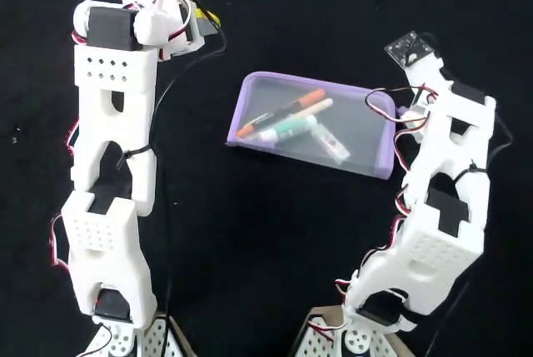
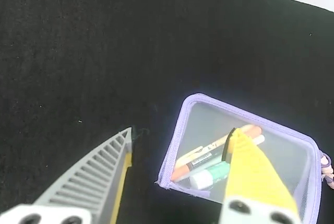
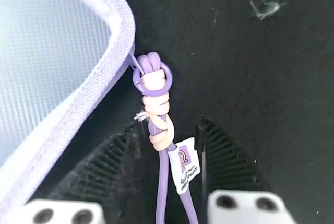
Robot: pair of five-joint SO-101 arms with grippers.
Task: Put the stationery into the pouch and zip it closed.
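The purple mesh pouch (image 1: 312,124) lies flat at mid-table with the stationery inside: an orange marker (image 1: 283,112), a green-and-white marker (image 1: 289,130) and a small white piece (image 1: 331,142). In the left wrist view the pouch (image 2: 292,156) and its pens (image 2: 209,156) sit beyond my left gripper (image 2: 181,131), which is open and holds nothing. That left gripper (image 1: 202,26) hovers at the far left, apart from the pouch. My right gripper (image 3: 171,125) is at the pouch's right end (image 1: 403,114), open, with the purple zipper cord (image 3: 156,114) running between its fingers.
A black cloth (image 1: 275,240) covers the whole table. A black cable (image 1: 171,91) trails from the left arm toward the pouch's left side. A speck of lint (image 3: 266,7) lies on the cloth near the zipper end.
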